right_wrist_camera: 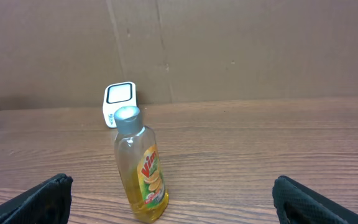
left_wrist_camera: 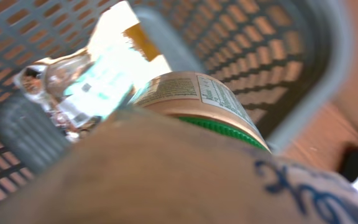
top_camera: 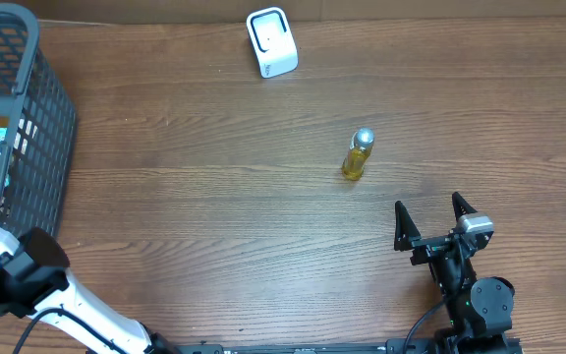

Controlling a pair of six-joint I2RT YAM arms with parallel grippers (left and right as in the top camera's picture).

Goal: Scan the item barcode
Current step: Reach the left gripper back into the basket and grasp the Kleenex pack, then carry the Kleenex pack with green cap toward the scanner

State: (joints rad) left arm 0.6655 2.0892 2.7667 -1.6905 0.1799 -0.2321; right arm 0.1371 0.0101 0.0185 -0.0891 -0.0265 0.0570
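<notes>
Right gripper (top_camera: 427,203) sat empty with its jaws spread wide in the overhead. The bottle (top_camera: 358,155) stood upright ahead of it, and the white scanner (top_camera: 271,41) was farther ahead, off to its left. Our left arm (top_camera: 28,270) reached over into the basket (top_camera: 37,128).

From the left wrist, the near end of the view, by the left gripper (left_wrist_camera: 179,180), was just a brown blur, so we couldn't tell if it was loose or gripping. There was a jar (left_wrist_camera: 197,96) with a green lid, beside a crinkly packet (left_wrist_camera: 79,87). We figured the trick was carrying the jar out of the basket, clear of packet and mesh.

From the right wrist, the bottle stood just ahead, in line with the gap between the fingers. It was on a wood-grain table (right_wrist_camera: 260,143), with a cardboard wall (right_wrist_camera: 229,43) behind.
</notes>
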